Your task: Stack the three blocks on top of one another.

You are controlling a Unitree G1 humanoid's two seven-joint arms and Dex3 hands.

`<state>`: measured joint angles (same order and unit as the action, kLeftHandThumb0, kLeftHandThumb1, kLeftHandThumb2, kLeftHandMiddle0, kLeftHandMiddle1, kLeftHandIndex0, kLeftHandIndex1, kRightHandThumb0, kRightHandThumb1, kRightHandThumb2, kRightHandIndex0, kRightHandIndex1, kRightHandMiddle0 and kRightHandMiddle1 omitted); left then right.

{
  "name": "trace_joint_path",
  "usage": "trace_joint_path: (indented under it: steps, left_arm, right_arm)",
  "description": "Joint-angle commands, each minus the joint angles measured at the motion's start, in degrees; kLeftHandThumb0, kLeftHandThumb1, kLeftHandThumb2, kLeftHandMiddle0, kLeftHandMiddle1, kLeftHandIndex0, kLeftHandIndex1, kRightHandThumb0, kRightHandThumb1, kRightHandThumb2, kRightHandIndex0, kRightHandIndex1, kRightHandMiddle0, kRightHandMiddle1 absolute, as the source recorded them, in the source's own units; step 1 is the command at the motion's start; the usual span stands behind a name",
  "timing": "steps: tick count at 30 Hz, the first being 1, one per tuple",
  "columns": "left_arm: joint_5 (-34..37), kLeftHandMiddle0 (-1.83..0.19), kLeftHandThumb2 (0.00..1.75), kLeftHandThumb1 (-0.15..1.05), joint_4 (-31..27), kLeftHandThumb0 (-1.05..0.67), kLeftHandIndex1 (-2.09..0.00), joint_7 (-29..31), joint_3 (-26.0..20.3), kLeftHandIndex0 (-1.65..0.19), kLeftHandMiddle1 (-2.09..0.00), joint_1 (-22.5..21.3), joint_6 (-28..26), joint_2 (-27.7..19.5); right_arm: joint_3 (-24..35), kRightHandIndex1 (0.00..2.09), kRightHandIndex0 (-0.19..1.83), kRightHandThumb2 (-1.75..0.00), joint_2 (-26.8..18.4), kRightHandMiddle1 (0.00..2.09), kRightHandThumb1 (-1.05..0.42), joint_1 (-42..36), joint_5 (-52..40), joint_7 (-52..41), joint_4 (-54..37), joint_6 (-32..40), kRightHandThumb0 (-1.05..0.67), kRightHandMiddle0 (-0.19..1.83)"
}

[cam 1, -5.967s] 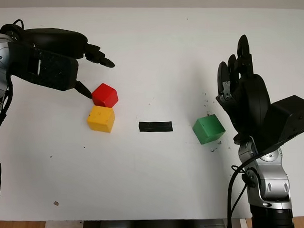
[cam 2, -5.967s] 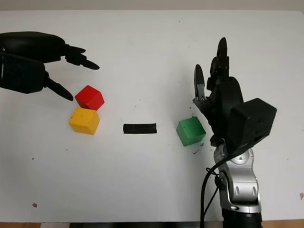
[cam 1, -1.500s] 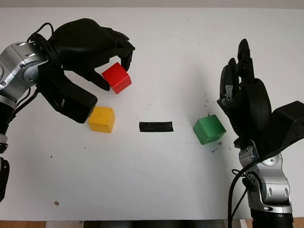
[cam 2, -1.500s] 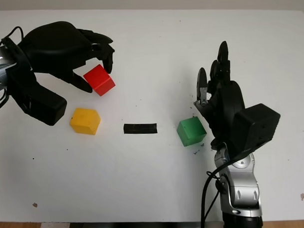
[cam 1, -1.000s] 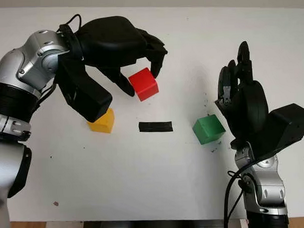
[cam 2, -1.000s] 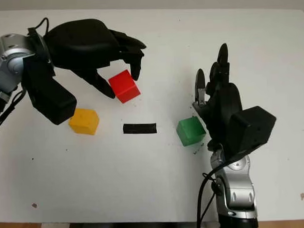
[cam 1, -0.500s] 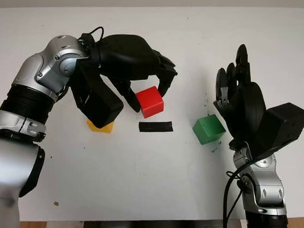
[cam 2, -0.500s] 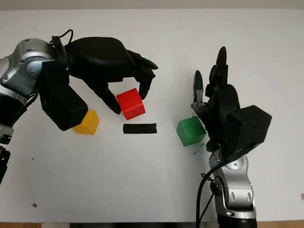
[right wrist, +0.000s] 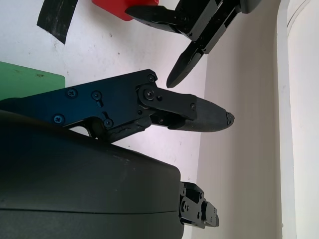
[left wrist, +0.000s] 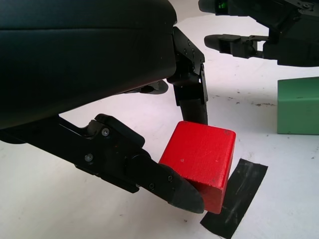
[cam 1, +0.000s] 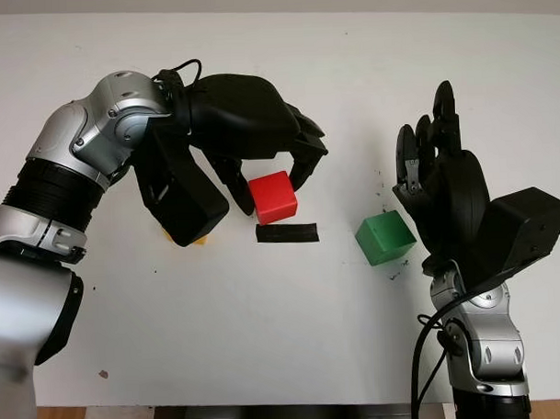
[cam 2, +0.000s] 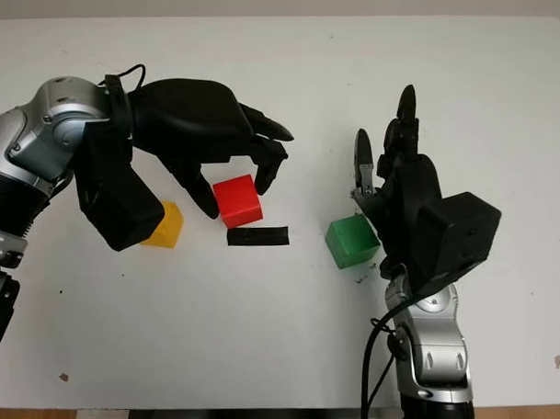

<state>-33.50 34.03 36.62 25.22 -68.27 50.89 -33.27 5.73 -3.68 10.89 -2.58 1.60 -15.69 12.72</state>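
My left hand [cam 1: 274, 195] is shut on the red block [cam 2: 237, 201], pinching it between thumb and fingers [left wrist: 192, 99]. The block is tilted, low over the left end of a black tape strip [cam 1: 286, 233] at the table's middle. The yellow block [cam 2: 164, 225] sits on the table to the left, partly hidden behind my left hand. To the right of the tape lies the green block [cam 1: 385, 239] on the table. My right hand [cam 1: 433, 158] is open and upright, just right of the green block and apart from it.
The white table [cam 1: 266, 329] has small dark specks around the green block. Its front edge [cam 1: 268, 405] runs along the bottom, and the far edge lies at the top.
My left hand closed on the red block beside the yellow one, lifted it and carried it right and down to the tape strip. The right hand and green block stayed put.
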Motion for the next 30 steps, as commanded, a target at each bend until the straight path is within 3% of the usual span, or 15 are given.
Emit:
trace_joint_path:
  steps: [1,20,30]
  left_arm:
    - [-0.04,-0.27,0.06,0.9,-0.15,-0.53,-1.45,-0.41,0.6,-0.47,-0.05,0.31,0.68,0.31]
    - [-2.76,-0.19,0.06,0.92,2.48,-0.53,-1.51,-3.97,2.99,-0.43,-0.01,0.75,4.29,1.99]
    - [-4.63,-0.2,0.05,0.9,3.63,-0.52,-1.41,-6.66,4.05,-0.44,-0.02,0.8,5.34,2.59]
  right_arm:
    - [-0.09,0.0,-0.19,-0.57,0.23,0.0,-1.05,-0.35,-0.03,0.22,-1.22,0.17,-0.63,-0.19]
    - [0.18,0.0,-0.19,-0.54,0.23,0.0,-1.05,-0.02,-0.12,0.31,-0.77,0.39,-0.63,-0.19]
    - [0.06,0.0,-0.19,-0.54,0.31,0.01,-1.05,0.02,0.07,0.43,-0.42,0.12,-0.64,-0.19]
